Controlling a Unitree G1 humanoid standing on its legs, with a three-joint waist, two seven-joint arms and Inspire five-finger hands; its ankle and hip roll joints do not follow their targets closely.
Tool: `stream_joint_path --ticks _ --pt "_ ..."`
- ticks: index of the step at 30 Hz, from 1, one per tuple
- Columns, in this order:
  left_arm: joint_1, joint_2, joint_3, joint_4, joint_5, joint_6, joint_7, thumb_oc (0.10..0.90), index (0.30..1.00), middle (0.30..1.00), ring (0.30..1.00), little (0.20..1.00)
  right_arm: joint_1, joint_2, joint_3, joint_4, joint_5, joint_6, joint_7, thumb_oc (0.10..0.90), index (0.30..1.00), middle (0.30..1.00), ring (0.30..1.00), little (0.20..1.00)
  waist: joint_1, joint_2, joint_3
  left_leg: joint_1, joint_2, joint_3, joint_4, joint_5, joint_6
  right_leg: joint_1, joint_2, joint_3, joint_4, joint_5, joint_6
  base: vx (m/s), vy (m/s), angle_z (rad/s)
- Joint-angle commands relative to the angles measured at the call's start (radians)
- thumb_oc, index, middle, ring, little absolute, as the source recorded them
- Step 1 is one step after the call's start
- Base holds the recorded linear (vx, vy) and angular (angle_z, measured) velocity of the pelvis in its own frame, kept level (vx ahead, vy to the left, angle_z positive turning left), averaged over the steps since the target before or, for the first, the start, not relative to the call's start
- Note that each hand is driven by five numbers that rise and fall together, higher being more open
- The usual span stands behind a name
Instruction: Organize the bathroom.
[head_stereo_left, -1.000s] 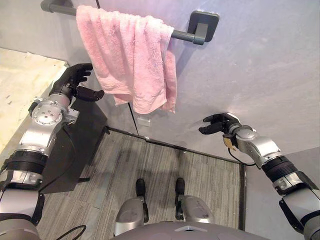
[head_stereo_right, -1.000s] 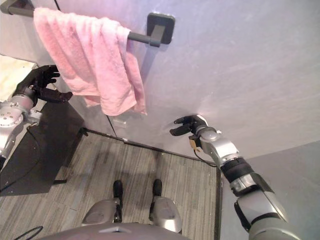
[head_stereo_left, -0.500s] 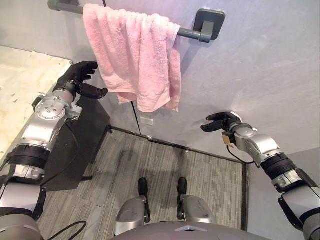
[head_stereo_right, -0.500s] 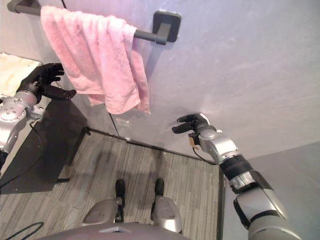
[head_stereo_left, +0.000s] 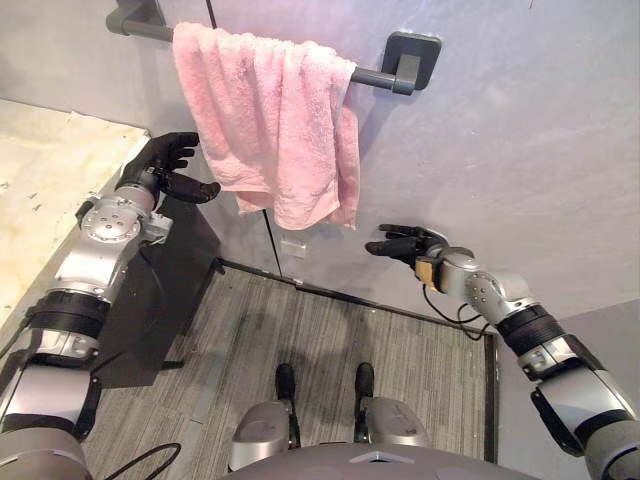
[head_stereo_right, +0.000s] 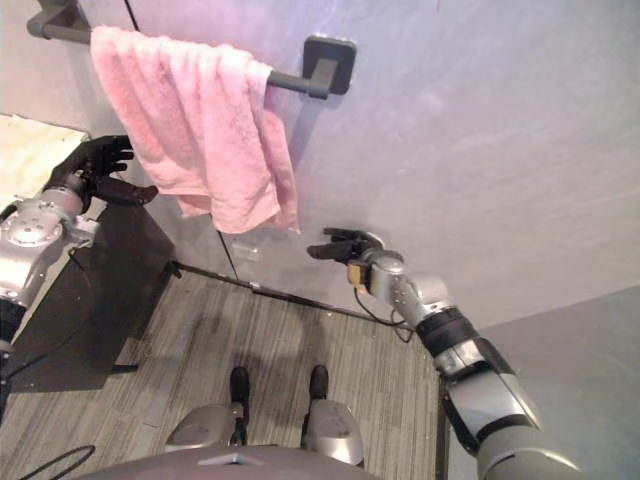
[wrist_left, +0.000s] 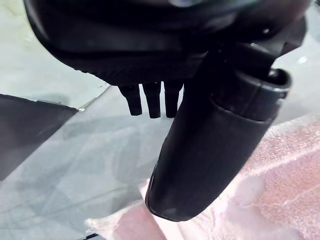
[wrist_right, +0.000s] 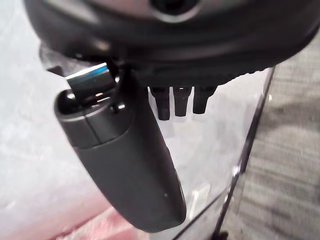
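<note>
A pink towel (head_stereo_left: 270, 130) hangs bunched over a grey wall bar (head_stereo_left: 375, 75), its lower edge uneven. My left hand (head_stereo_left: 160, 165) is open just left of the towel's lower left edge, its thumb stretched towards the cloth and stopping short of it. In the left wrist view the thumb (wrist_left: 210, 150) stands in front of the pink towel (wrist_left: 280, 190). My right hand (head_stereo_left: 410, 245) hovers open below and to the right of the towel's lowest corner, fingers pointing left, holding nothing. A strip of the pink towel (wrist_right: 105, 225) shows past the right thumb (wrist_right: 125, 165).
A black cabinet (head_stereo_left: 170, 290) stands against the wall under my left arm, with a beige surface (head_stereo_left: 40, 200) further left. A small white outlet (head_stereo_left: 291, 243) sits on the wall below the towel. Grey plank floor (head_stereo_left: 330, 350) lies beneath.
My right hand has moved left along the wall, closer to the towel's lower corner. The left hand stays beside the towel's edge. The camera has shifted slightly.
</note>
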Motion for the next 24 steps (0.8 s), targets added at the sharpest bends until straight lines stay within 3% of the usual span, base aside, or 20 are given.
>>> stream_joint_path --ticks 1,7,14,18,20,21,22,23,24 --pt "-0.218 -0.073 -0.092 -0.036 -0.027 -0.122 -0.007 0.800 0.900 0.900 0.900 0.900 -0.486 0.153 -0.016 -0.141 0.051 -0.363 0.062 0.800 0.900 0.900 0.900 0.900 0.056 0.038 -0.221 0.116 0.062 -0.014 0.084 -0.208 0.008 -0.109 -0.081 0.001 0.136 -0.073 0.098 0.07 0.010 0.03" --pt "-0.222 -0.071 -0.099 -0.022 -0.023 -0.111 -0.010 0.800 0.900 0.900 0.900 0.900 -0.480 0.153 -0.030 -0.158 -0.060 -0.390 0.026 0.800 0.900 0.900 0.900 0.900 0.053 0.036 -0.229 0.129 0.062 -0.013 0.075 -0.209 0.011 -0.104 -0.078 0.000 0.134 -0.070 0.101 0.05 -0.001 0.09" --pt "-0.200 -0.053 -0.085 -0.019 -0.022 -0.118 -0.019 0.800 0.900 0.900 0.900 0.900 -0.509 0.070 -0.084 -0.169 -0.162 -0.437 -0.012 0.800 0.900 0.900 0.900 0.900 0.041 0.040 -0.223 0.126 0.063 -0.007 0.077 -0.210 0.012 -0.116 -0.077 0.010 0.142 -0.070 0.104 0.00 0.000 0.00" --pt "-0.179 -0.056 -0.068 -0.033 -0.019 -0.114 -0.014 0.800 0.900 0.900 0.900 0.900 -0.522 0.026 -0.105 -0.201 -0.352 -0.428 -0.053 0.800 0.900 0.900 0.900 0.900 0.031 0.044 -0.218 0.122 0.060 -0.006 0.083 -0.215 0.015 -0.127 -0.079 0.020 0.150 -0.069 0.107 0.00 0.000 0.00" --pt "-0.179 -0.056 -0.068 -0.033 -0.019 -0.114 -0.014 0.800 0.900 0.900 0.900 0.900 -0.522 0.026 -0.105 -0.201 -0.352 -0.428 -0.053 0.800 0.900 0.900 0.900 0.900 0.031 0.044 -0.218 0.122 0.060 -0.006 0.083 -0.215 0.015 -0.127 -0.079 0.020 0.150 -0.069 0.107 0.00 0.000 0.00" --pt "-0.169 -0.057 -0.061 -0.038 -0.021 -0.113 -0.014 0.800 0.900 0.900 0.900 0.900 -0.529 0.007 -0.110 -0.207 -0.455 -0.428 -0.074 0.800 0.900 0.900 0.900 0.900 0.028 0.047 -0.217 0.123 0.058 -0.006 0.085 -0.216 0.016 -0.129 -0.079 0.024 0.152 -0.069 0.108 0.00 0.000 0.00" --pt "-0.169 -0.057 -0.061 -0.038 -0.021 -0.113 -0.014 0.800 0.900 0.900 0.900 0.900 -0.529 0.007 -0.110 -0.207 -0.455 -0.428 -0.074 0.800 0.900 0.900 0.900 0.900 0.028 0.047 -0.217 0.123 0.058 -0.006 0.085 -0.216 0.016 -0.129 -0.079 0.024 0.152 -0.069 0.108 0.03 0.051 -0.02" --pt "-0.140 -0.066 -0.042 -0.051 -0.016 -0.110 -0.013 0.800 0.900 0.900 0.900 0.900 -0.551 -0.059 -0.121 -0.230 -0.635 -0.422 -0.114 0.800 0.900 0.900 0.900 0.900 0.017 0.055 -0.214 0.124 0.055 -0.005 0.086 -0.217 0.016 -0.135 -0.078 0.036 0.160 -0.069 0.109 0.03 0.059 0.00" --pt "-0.125 -0.067 -0.035 -0.055 -0.015 -0.114 -0.011 0.800 0.900 0.900 0.900 0.900 -0.558 -0.084 -0.129 -0.242 -0.665 -0.421 -0.107 0.800 0.900 0.900 0.900 0.900 0.013 0.057 -0.213 0.124 0.053 -0.005 0.087 -0.218 0.016 -0.135 -0.077 0.041 0.162 -0.071 0.109 0.03 0.059 0.00"
